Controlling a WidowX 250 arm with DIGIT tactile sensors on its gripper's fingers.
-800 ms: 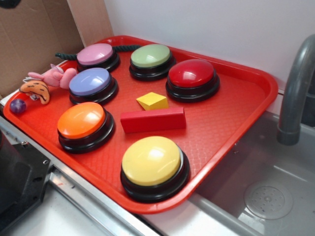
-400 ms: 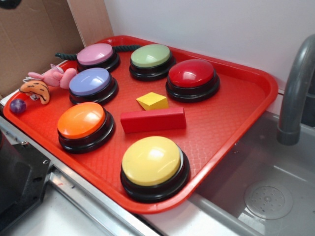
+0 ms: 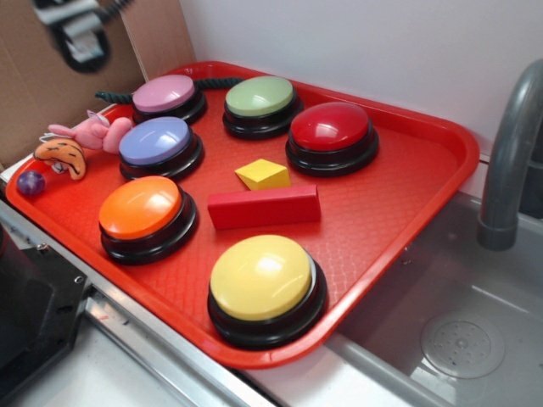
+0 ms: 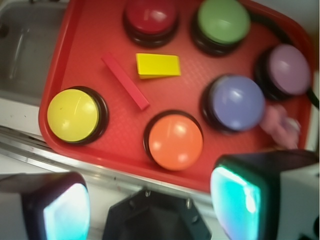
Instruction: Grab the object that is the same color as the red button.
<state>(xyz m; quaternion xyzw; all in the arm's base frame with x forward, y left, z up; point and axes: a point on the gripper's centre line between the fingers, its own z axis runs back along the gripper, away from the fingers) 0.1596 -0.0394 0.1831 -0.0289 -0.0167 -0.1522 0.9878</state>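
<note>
The long red block (image 3: 265, 207) stands on its long narrow edge on the red tray (image 3: 399, 212), between the orange and yellow buttons and just in front of the small yellow block (image 3: 263, 174). The red button (image 3: 331, 131) stands behind it to the right. From the wrist view, looking down from high above, the red block (image 4: 125, 81) sits diagonally below the red button (image 4: 151, 17). My gripper (image 4: 150, 207) is open and holds nothing, hovering over the tray's front edge, well clear of the block. The blurred arm head (image 3: 81, 38) shows at top left.
Orange (image 3: 141, 208), yellow (image 3: 261, 277), purple-blue (image 3: 155, 141), pink (image 3: 165, 93) and green (image 3: 260, 96) buttons crowd the tray. Small plush toys (image 3: 76, 140) lie at its left edge. A sink with a grey faucet (image 3: 509, 161) is on the right; cardboard stands behind left.
The arm head has come into the exterior view at the top left, where only a dark sliver showed before. Nothing on the tray has moved.
</note>
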